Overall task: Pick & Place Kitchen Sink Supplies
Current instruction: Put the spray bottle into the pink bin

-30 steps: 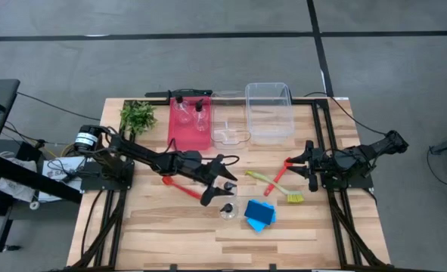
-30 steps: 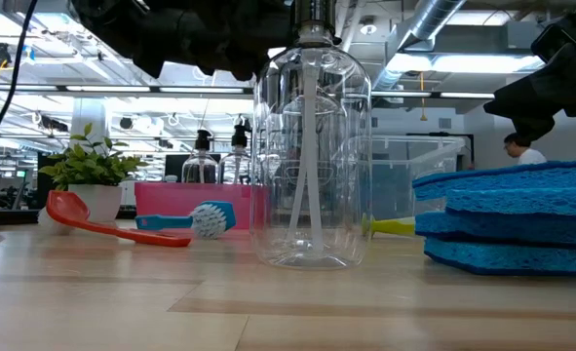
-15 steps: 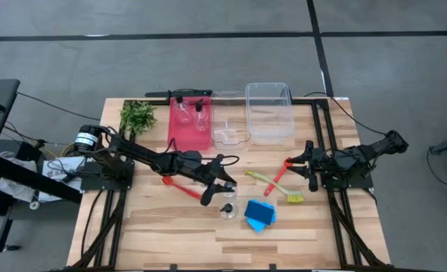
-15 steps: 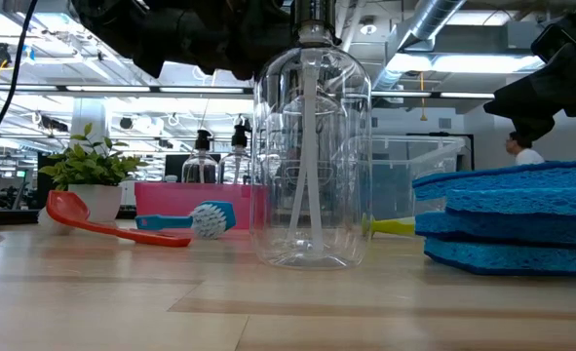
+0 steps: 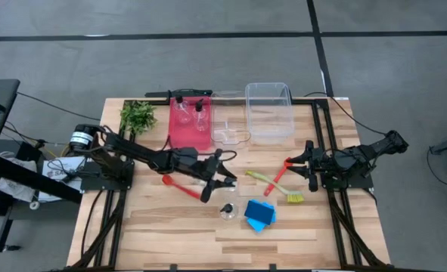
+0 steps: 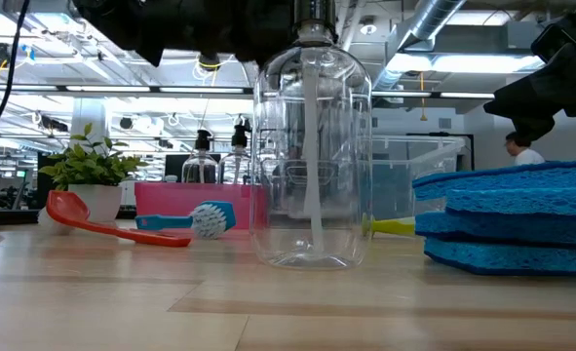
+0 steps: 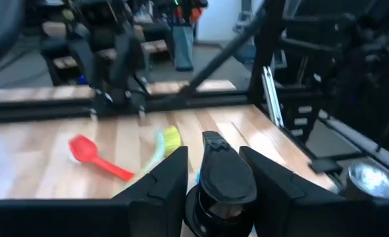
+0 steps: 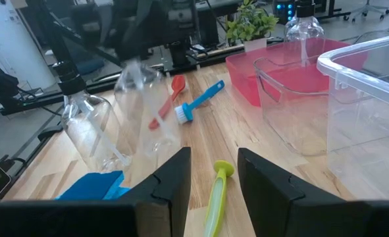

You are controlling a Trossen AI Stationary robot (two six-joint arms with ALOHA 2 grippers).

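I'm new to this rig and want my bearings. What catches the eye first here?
The left gripper is closing on the top of a clear bottle at mid-table, beside stacked blue sponges. A red bin at the back holds two more bottles; the right gripper waits near the brushes.

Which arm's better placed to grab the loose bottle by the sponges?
Left. Its tool is closing on the bottle, whose cap sits between the fingers in the left wrist view. The right tool waits near the table's right edge, farther off.
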